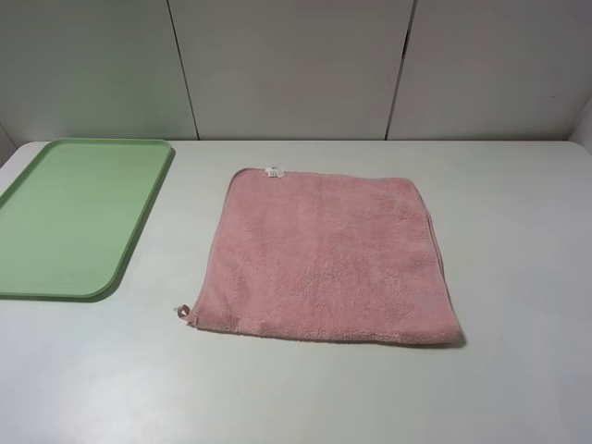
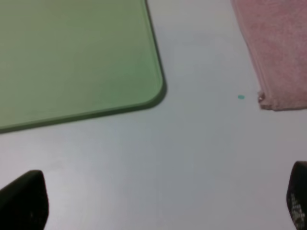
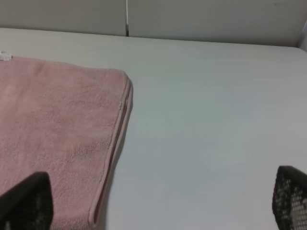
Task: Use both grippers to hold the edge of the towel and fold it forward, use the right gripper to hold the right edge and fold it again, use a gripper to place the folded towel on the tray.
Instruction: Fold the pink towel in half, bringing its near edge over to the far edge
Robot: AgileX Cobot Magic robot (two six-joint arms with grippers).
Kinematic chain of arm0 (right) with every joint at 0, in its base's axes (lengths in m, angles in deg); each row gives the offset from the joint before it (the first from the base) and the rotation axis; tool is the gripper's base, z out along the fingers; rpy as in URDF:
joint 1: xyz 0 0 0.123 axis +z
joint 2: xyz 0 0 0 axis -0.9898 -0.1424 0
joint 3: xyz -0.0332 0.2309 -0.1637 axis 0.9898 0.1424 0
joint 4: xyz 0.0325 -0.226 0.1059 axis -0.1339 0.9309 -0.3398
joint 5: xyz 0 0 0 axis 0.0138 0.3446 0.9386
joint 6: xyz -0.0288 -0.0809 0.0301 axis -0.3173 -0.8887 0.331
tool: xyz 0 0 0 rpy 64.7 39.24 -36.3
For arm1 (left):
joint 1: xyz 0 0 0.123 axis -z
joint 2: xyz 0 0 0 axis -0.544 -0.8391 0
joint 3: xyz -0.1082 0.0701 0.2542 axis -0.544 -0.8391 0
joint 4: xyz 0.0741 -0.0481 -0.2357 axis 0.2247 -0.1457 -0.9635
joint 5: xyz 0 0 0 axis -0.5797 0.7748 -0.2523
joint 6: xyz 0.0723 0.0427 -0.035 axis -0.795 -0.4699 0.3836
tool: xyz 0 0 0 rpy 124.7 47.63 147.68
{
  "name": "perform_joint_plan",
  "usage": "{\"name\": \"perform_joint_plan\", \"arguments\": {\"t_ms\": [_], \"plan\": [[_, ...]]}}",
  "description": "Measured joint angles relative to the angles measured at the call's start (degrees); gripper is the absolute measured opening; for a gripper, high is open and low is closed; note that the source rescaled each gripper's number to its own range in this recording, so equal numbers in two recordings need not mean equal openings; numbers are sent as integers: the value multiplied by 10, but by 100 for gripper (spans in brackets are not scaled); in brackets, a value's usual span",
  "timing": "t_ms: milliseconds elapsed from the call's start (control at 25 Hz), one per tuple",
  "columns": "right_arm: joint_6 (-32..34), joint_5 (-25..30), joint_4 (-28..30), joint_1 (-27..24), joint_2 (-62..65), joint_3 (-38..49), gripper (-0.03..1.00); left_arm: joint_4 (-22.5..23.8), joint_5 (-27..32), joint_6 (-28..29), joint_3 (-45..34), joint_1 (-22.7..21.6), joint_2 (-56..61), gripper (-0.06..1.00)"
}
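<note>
tabletop [image 1: 518, 277] bears the towel [image 1: 328, 254] near the right hand [image 3: 158, 199], apart from the left hand [image 2: 160, 199].

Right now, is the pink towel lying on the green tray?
No, the towel lies flat on the white table, to the right of the tray, with a bare gap between them.

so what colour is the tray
Light green: the tray shows best in the exterior high view, left of the pink towel.

Bright, even, diffuse light; no glare. Thin shadows hug the near edges of the towel [image 1: 328, 254] and tray [image 1: 74, 217]. Wrist views are soft, slightly blurred.
</note>
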Motion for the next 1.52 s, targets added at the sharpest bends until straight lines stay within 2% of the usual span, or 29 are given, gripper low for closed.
{"name": "perform_joint_plan", "arguments": {"t_ms": [1280,1520], "plan": [[7,0,0,0,0,0,100,6,0,0,0,0,0,100],[9,0,0,0,-40,0,100,6,6,-1,3,0,-39,99]]}}
